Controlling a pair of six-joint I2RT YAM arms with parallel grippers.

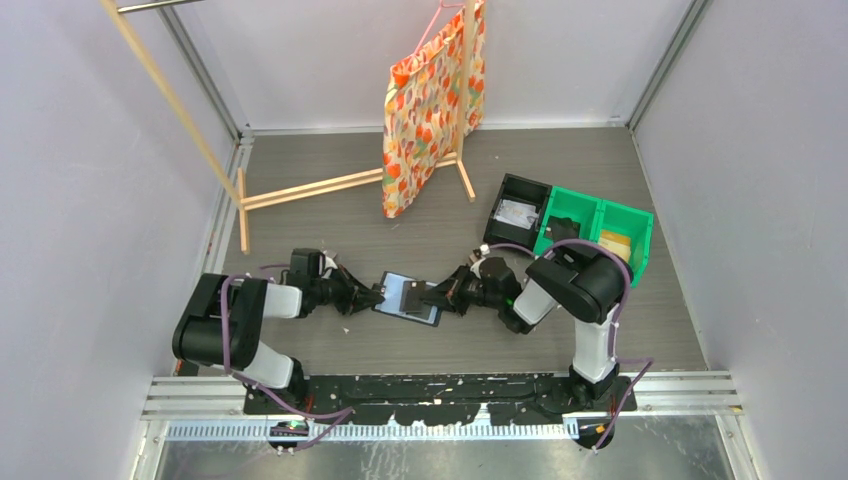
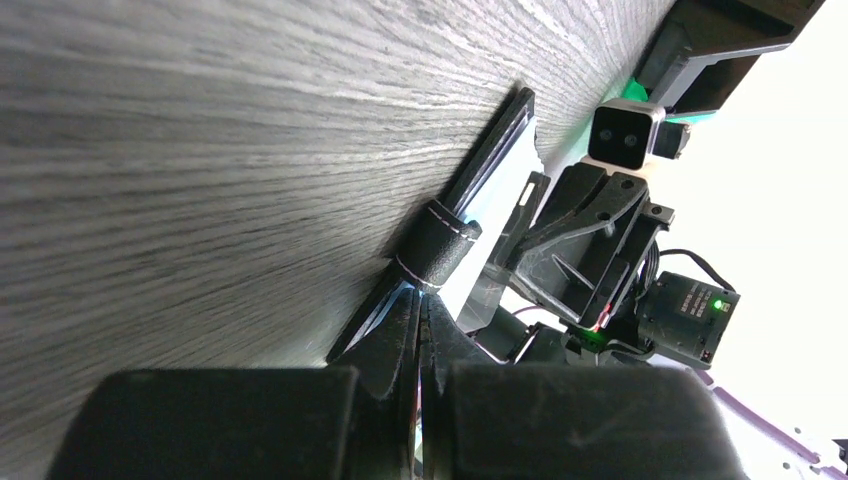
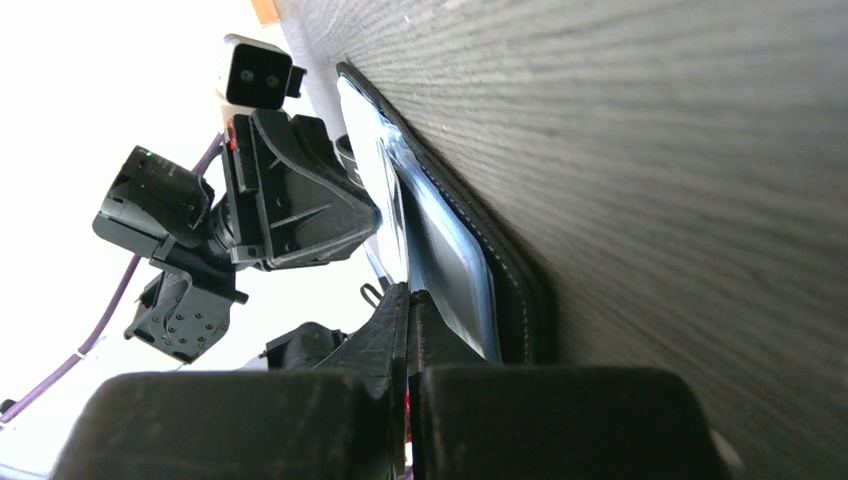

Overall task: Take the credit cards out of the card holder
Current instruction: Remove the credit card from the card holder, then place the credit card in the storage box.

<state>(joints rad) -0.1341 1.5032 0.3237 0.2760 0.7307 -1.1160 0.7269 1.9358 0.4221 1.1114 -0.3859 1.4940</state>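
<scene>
The card holder (image 1: 408, 298) lies open on the table between the two arms, black outside, blue-grey inside. My left gripper (image 1: 376, 297) is shut, its tips at the holder's left edge just below the black clasp tab (image 2: 437, 245). My right gripper (image 1: 430, 298) is shut, its tips against the holder's pale inner face (image 3: 445, 265). In the wrist views the holder (image 2: 490, 160) shows edge-on, flat on the wood. My left fingers pinch the holder's edge, my right fingers a dark card. The dark card shows over the holder's pale inside; the other cards are hidden.
A black open-topped bin (image 1: 520, 212) and a green bin (image 1: 598, 232) stand to the back right. A patterned bag (image 1: 430, 105) hangs on a wooden rack (image 1: 300, 190) at the back. Grey walls close in both sides.
</scene>
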